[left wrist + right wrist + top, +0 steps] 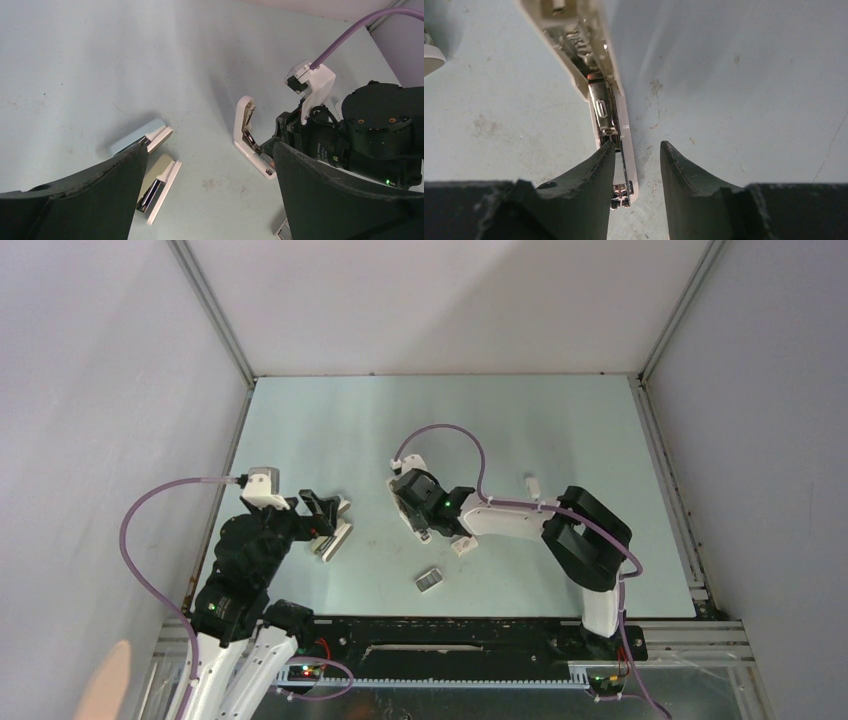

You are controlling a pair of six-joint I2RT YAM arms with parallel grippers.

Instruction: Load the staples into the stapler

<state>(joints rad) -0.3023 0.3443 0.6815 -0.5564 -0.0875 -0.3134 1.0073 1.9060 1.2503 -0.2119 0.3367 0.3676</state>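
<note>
Ahead of the right gripper (638, 147), we lose the stapler (606, 115) at the top edge. One finger (584, 190) partly hides its near end.

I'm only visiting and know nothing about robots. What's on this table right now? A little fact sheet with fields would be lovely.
stapler: hinged open on the table, one arm flat, the other raised, metal channel showing
staples: small grey block lying loose, nearer the arm bases than the stapler, untouched
right fingers: apart, straddling the end of the stapler's flat arm, with a gap on one side
left fingers: wide apart, holding nothing, beside two silver-and-white bars
loading: not yet done
</note>
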